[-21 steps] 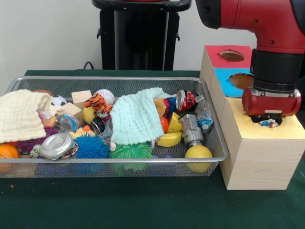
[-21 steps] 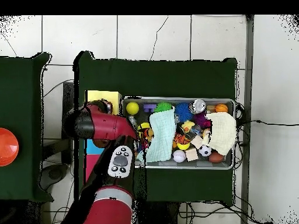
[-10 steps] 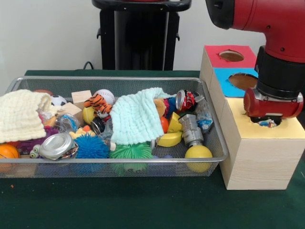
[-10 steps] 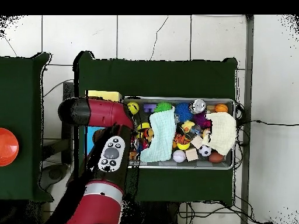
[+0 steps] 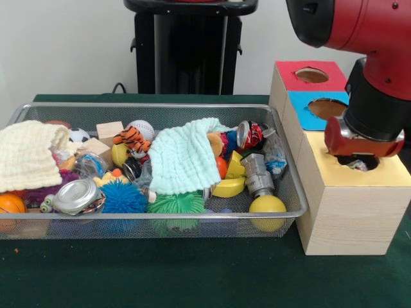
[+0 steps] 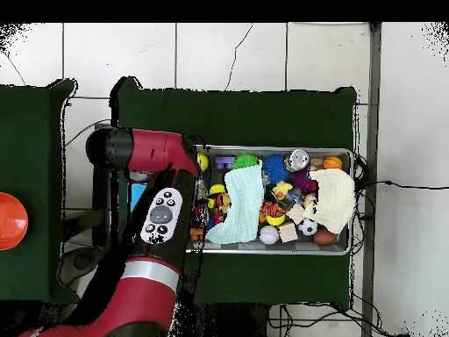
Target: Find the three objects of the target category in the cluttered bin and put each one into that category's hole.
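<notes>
A wire mesh bin holds a jumble of toys, balls and cans. To its right stands a wooden box with a red-topped hole, a blue-topped hole and a yellow-topped hole. My gripper hangs low over the yellow hole, its tips hidden by the red wrist and the hole's edge. A small pale, crumpled thing shows at the hole's mouth beneath it. In the overhead view the arm covers the box and the gripper.
In the bin: a crushed red can, a silver can, a yellow ball, a mint cloth, a cream cloth, a tiger toy, a blue spiky ball. An orange disc lies on the side table.
The arm's upper links have swung toward the right in the front view and the wrist has tilted. The gripper stays over the yellow hole.
</notes>
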